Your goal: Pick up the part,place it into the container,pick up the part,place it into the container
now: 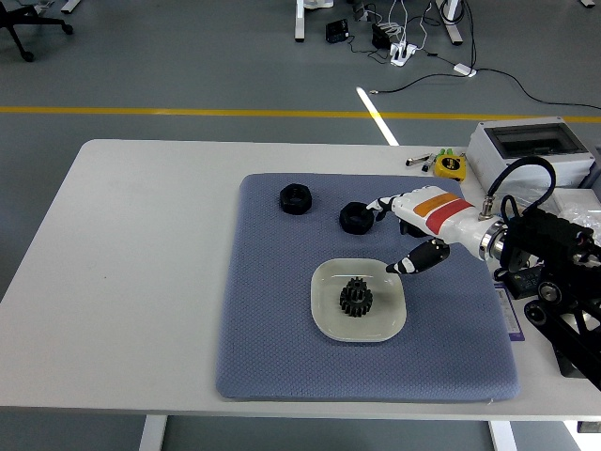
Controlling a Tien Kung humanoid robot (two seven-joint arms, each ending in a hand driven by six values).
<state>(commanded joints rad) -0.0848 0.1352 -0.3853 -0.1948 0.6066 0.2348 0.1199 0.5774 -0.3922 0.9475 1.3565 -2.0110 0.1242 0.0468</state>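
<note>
A black gear part lies in the white dish on the blue mat. My right hand is open and empty, held above the mat just right of a black round part, its thumb pointing toward the dish. Another black nut-like part lies at the mat's far left. The part that lay at the mat's far right is hidden behind my hand. The left arm is out of view.
The blue mat covers the table's right half. A grey box, a yellow tape measure and plastic bags of small parts stand at the far right edge.
</note>
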